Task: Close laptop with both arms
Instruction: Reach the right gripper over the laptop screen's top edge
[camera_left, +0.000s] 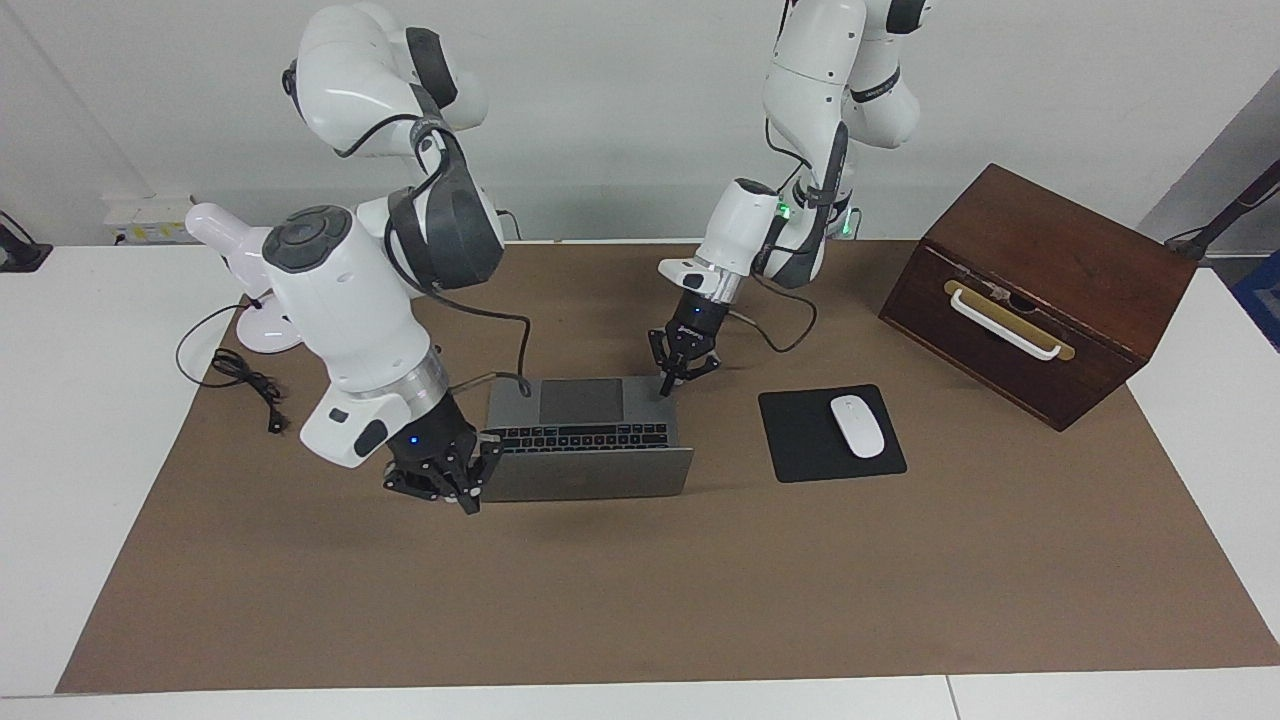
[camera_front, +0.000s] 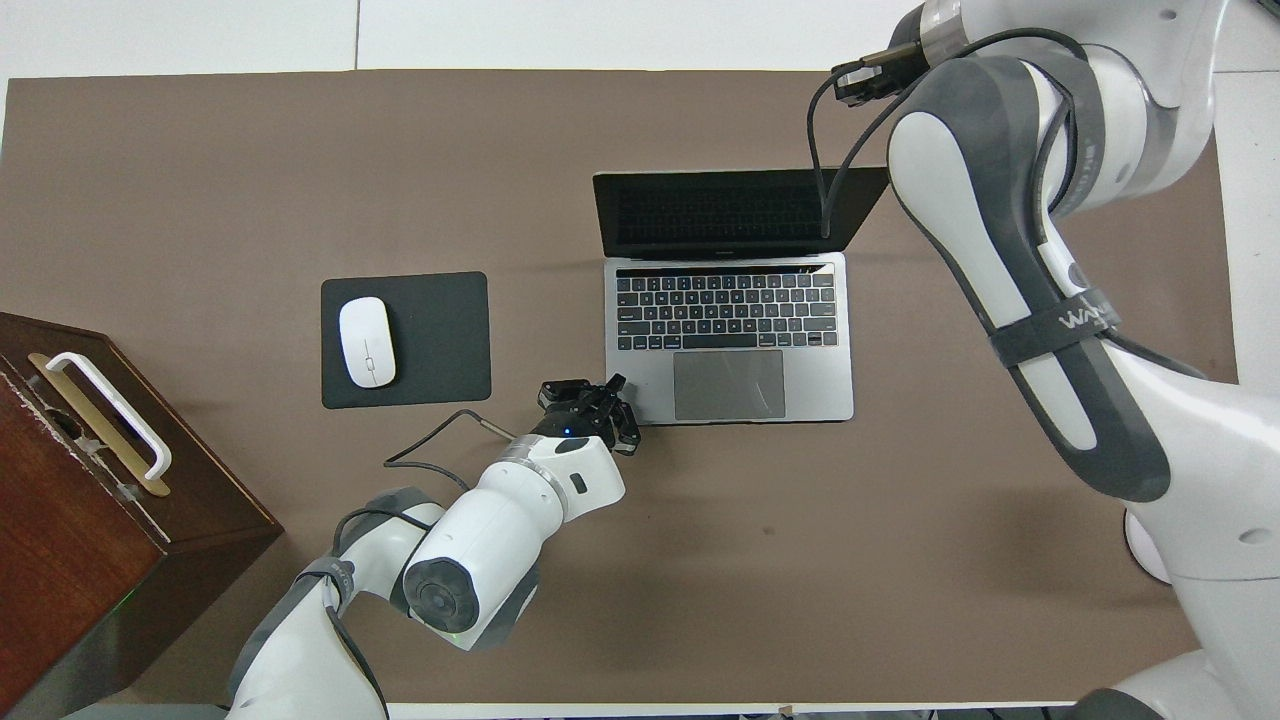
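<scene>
Two pincers flanking open laptop

The right arm hides the laptop's lid corner.

silver laptop, lid open, seemingly upright

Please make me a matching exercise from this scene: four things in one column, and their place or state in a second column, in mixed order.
1 laptop
2 mouse
3 wooden box
4 left tool

A on the black pad
B at the laptop's trackpad corner
C open, lid up
D at the left arm's end of the table

Pairs: 1-C, 2-A, 3-D, 4-B
</scene>
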